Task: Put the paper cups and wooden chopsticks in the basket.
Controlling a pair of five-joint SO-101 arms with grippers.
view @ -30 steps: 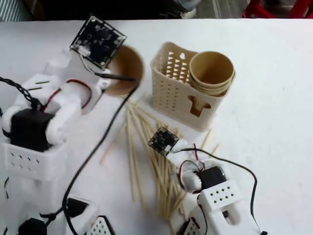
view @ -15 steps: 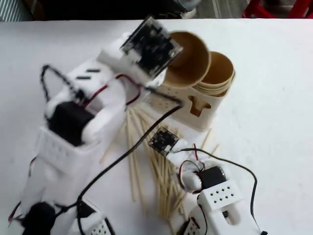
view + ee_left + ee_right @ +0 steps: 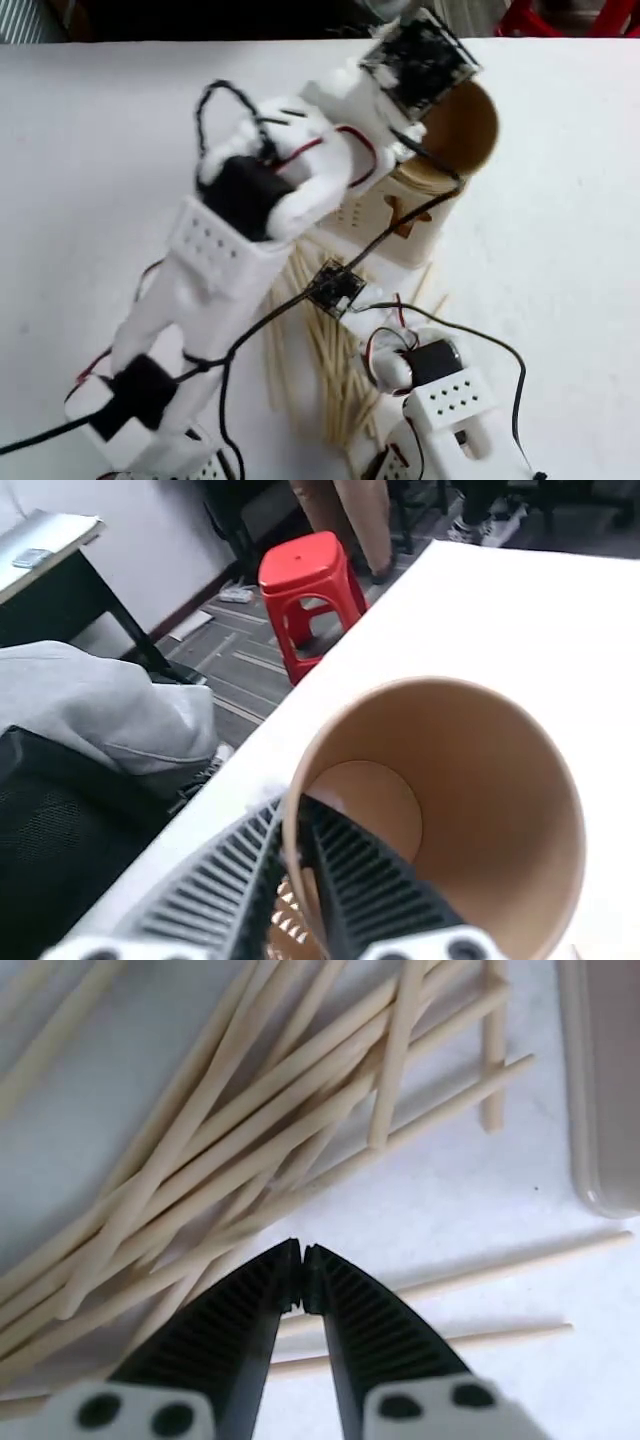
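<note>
The cup (image 3: 450,810) hangs tilted above the stack of cups (image 3: 425,180) in the basket (image 3: 405,228), its rim clamped in your left pincer (image 3: 297,815). The chopsticks (image 3: 250,1130) lie strewn on the bench (image 3: 100,130) beside the basket; your right pincer (image 3: 301,1260), tips together, sits just over them.

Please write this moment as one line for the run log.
left gripper: shut on paper cup, above basket | right gripper: shut, empty, over chopsticks

One basket (image 3: 422,242), one held cup (image 3: 472,128), chopsticks (image 3: 332,372) (heap, uncounted)
</note>
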